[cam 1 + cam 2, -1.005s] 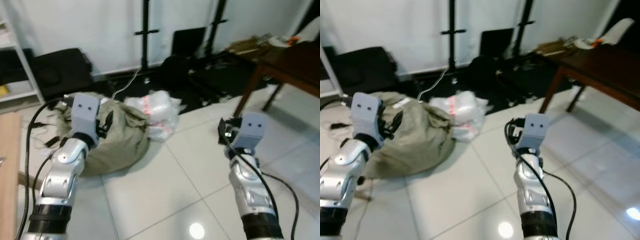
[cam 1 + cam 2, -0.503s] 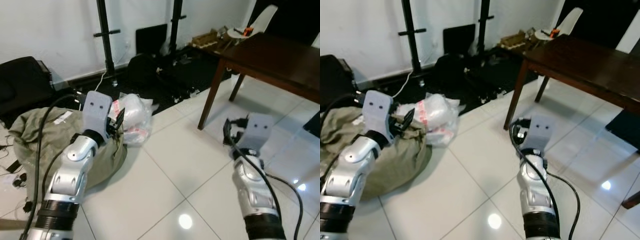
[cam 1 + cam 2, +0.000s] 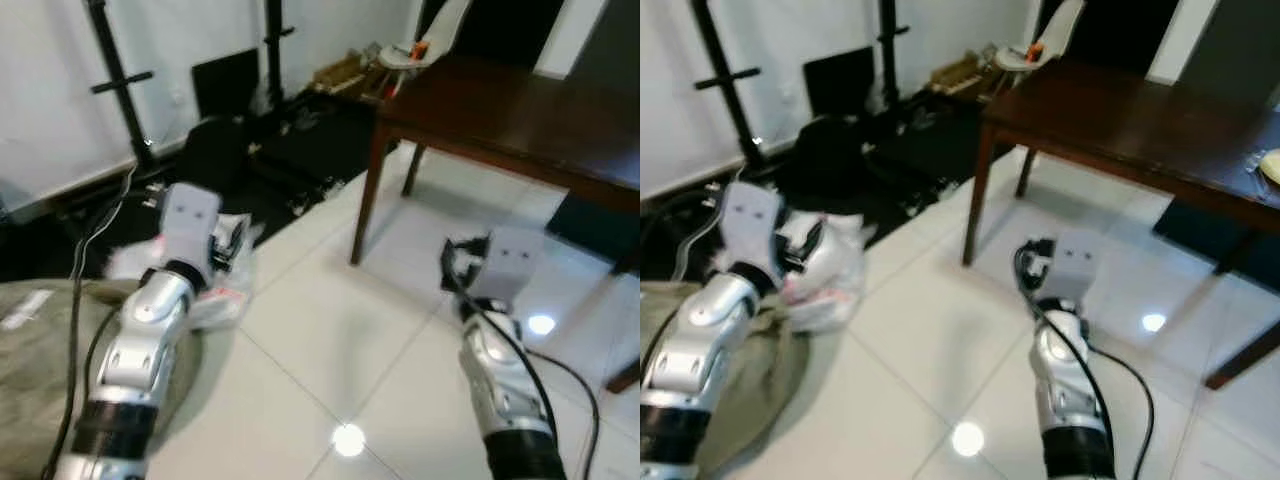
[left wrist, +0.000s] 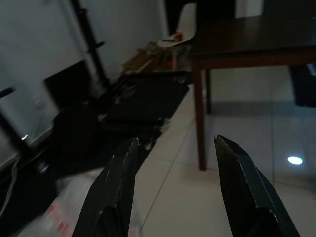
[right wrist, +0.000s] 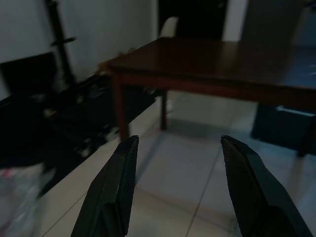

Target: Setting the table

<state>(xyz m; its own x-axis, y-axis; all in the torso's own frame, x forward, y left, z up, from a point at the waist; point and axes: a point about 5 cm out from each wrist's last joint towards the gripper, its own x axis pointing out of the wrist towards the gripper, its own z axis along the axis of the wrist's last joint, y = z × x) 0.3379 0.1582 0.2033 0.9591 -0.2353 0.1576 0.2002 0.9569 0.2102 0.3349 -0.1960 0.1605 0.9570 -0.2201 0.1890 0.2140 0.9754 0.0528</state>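
I am holding both arms up in front of me over the glossy white tiled floor [image 3: 330, 350]. My left gripper [image 4: 173, 190] is hanging with its two black fingers [image 4: 116, 192] spread wide and nothing between them; along them I am seeing a corner leg of the table and the floor beneath. My right gripper [image 5: 175, 190] is likewise parted and empty, pointing toward the same table.

Nearest on my left, an olive cloth sack [image 3: 30, 350] is slumping on the floor beside my left forearm. Just past it a white plastic bag [image 3: 825, 270] with red print is lying against the sack's edge, close behind my left wrist housing.

Farther out on my right, the dark wooden table [image 3: 1140, 120] is standing on the tiles, one leg near the middle of my view and its top stretching away to the right. At its far right edge a pale plate-like thing [image 3: 1270, 165] is just peeking in, too cropped for me to identify.

Beyond the bags, black cases and bags [image 3: 300, 140] are lying piled along the white wall, with black stand poles [image 3: 115, 70] rising among them. At the far end of the table a white chair [image 3: 440, 25] is standing, with some blurred clutter [image 3: 350, 70] on the floor near it.
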